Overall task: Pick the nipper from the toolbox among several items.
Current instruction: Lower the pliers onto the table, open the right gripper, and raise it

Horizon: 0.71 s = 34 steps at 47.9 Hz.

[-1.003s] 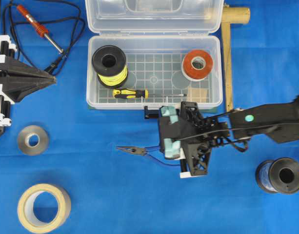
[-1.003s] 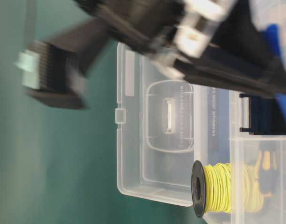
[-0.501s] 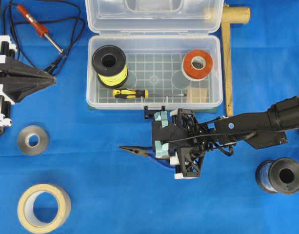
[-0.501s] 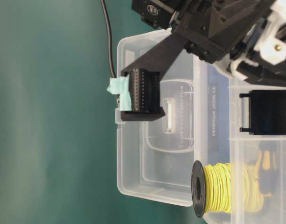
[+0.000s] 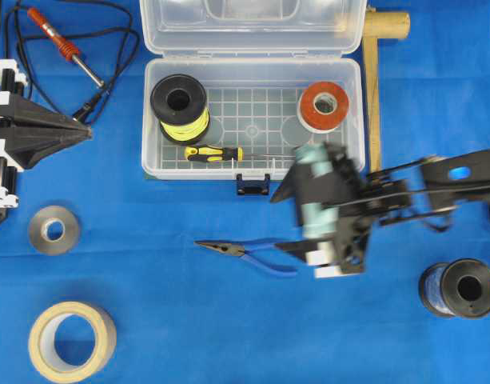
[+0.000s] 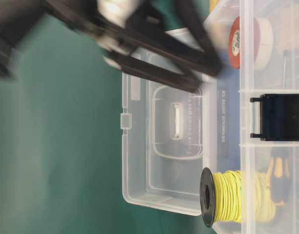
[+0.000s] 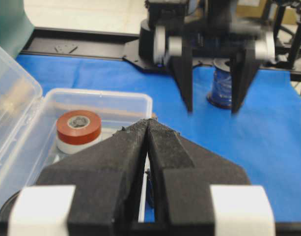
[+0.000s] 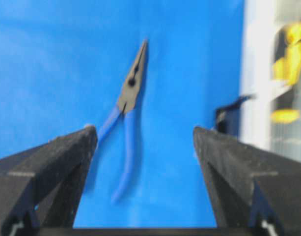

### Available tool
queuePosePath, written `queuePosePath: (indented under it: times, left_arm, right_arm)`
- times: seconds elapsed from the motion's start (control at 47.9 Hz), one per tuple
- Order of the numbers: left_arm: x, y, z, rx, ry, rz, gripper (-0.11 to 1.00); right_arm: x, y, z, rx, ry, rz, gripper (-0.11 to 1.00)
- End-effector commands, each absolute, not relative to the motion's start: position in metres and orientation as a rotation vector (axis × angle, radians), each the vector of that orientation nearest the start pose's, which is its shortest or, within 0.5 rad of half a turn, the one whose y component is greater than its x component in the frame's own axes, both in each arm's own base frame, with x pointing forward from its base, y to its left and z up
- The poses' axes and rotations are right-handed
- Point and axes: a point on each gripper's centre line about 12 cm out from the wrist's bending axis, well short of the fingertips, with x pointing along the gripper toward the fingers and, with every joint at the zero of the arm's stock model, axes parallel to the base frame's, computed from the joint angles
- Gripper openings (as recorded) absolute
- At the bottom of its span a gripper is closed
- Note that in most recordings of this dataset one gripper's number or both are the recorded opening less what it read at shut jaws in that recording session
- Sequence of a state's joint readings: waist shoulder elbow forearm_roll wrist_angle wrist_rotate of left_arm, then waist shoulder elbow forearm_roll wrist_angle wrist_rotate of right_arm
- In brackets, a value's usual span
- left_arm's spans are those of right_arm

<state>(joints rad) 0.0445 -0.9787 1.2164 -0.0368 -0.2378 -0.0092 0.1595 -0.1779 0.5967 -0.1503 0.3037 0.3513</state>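
The nipper (image 5: 248,252), with blue handles and dark pointed jaws, lies flat on the blue cloth in front of the toolbox (image 5: 252,170), outside it. The toolbox is clear plastic with its lid open. My right gripper (image 5: 286,220) is open and empty, blurred by motion, just right of the nipper's handles. In the right wrist view the nipper (image 8: 126,113) lies ahead of the gripper (image 8: 145,130), its handle ends near the left finger, not touching. My left gripper (image 5: 86,132) is shut and empty at the far left; its closed tips (image 7: 149,120) point at the toolbox (image 7: 116,98).
In the toolbox lie a yellow wire spool (image 5: 179,108), a yellow-and-black screwdriver (image 5: 213,153) and a red tape roll (image 5: 323,106). Around it are a red soldering iron (image 5: 65,44), a grey tape roll (image 5: 53,230), a beige tape roll (image 5: 71,340), a blue wire spool (image 5: 460,288) and a wooden mallet (image 5: 372,88).
My right gripper has swung right, off the nipper's handles, which now lie uncovered. The nipper stays on the cloth. The left arm has not moved.
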Motion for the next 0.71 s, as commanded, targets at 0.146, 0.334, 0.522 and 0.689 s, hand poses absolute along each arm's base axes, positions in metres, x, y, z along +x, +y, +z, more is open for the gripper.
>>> queuePosePath:
  times: [0.146, 0.334, 0.522, 0.689]
  left_arm:
    - [0.194, 0.01, 0.276, -0.05, -0.004, 0.056, 0.0]
    - [0.193, 0.01, 0.275, -0.048, 0.0, 0.056, 0.0]
    - [0.192, 0.01, 0.274, -0.048, 0.002, 0.056, 0.0]
    - [0.192, 0.01, 0.272, -0.048, 0.006, 0.056, 0.0]
  right_arm:
    - [0.302, 0.024, 0.268, 0.119, 0.571, -0.001, 0.79]
    - [0.246, 0.01, 0.265, 0.144, 0.43, -0.011, 0.79]
    - [0.207, 0.003, 0.249, 0.162, 0.337, -0.02, 0.79]
    - [0.19, -0.001, 0.233, 0.185, 0.308, -0.037, 0.79]
